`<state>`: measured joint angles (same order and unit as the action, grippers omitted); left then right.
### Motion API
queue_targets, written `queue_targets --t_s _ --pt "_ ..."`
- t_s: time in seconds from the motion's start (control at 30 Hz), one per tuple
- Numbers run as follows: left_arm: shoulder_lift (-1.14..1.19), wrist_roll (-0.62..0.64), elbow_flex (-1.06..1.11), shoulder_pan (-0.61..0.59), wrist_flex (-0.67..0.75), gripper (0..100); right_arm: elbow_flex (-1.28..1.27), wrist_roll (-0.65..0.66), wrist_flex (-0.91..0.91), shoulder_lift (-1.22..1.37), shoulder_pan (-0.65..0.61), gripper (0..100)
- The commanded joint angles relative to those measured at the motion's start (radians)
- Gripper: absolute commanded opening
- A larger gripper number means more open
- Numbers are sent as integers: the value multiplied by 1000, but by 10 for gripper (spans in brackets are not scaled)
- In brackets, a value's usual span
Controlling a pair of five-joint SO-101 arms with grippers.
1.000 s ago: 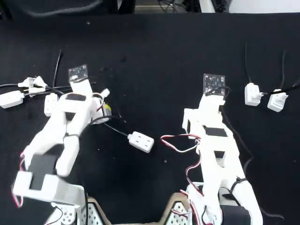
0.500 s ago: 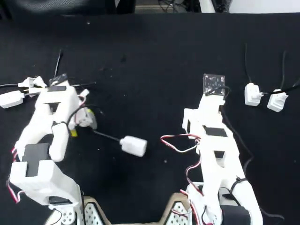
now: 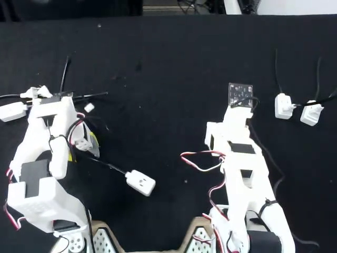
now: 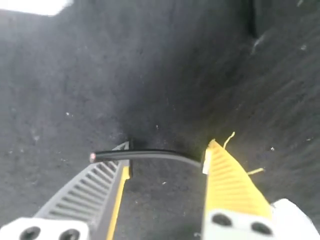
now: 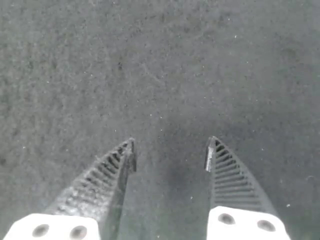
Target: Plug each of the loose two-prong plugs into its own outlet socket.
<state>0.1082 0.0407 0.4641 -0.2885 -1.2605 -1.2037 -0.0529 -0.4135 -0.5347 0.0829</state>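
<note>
Nearest, in the lower middle of the high view, a white socket block (image 3: 140, 183) lies flat on the black surface (image 3: 168, 58). Its black cord (image 3: 108, 166) runs up and left to the left arm at the left side of the frame. The left pincer (image 4: 167, 152) is spread, one finger faced in yellow, and the cord lies across the gap against both tips without being pinched. Right of centre stands the right arm, with a square marker plate (image 3: 240, 94) at its far end. The right pincer (image 5: 170, 147) is also spread and hangs over bare black surface. Farther back, at the upper right, a first white socket block and a second white socket block sit near each other, with thin dark cords leading away toward the top. At the upper left, a white block (image 3: 11, 111) lies at the frame edge. A cluster of small white plugs (image 3: 34, 94) sits among black cords just beside the left arm's far end.
</note>
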Motion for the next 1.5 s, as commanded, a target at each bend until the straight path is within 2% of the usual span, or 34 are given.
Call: queue_targets --t_s 0.0,0.1,0.2,0.27,0.4,0.5,0.63,0.97,1.07,1.17,1.27,1.47 --pt "-6 -14 -125 -8 -83 242 62 -8 -5 -44 15 222" --pt "-6 -57 -160 21 -166 242 62 -8 -5 -44 15 222" --pt "-35 -121 -157 33 -187 241 62 -8 -5 -44 15 222" --pt "-94 -149 -128 35 -186 242 62 -8 -5 -44 15 222" --pt "-298 -287 4 73 -169 242 64 -8 -5 -44 15 222" --pt "-465 -374 180 153 -106 242 64 -8 -5 -44 15 222" --pt "-623 -387 367 263 -17 242 64 -8 -5 -42 15 222" --pt "-658 -519 515 570 25 242 61 -8 -5 -38 15 222" --pt "-658 -473 535 604 112 242 59 -8 -5 -38 15 222" --pt "-658 -330 538 599 232 242 59 -8 -5 -38 15 222" --pt "-671 -209 529 570 307 242 59 -8 -5 -38 15 222" --pt "-660 -84 481 515 419 242 61 -8 -5 -38 15 222"
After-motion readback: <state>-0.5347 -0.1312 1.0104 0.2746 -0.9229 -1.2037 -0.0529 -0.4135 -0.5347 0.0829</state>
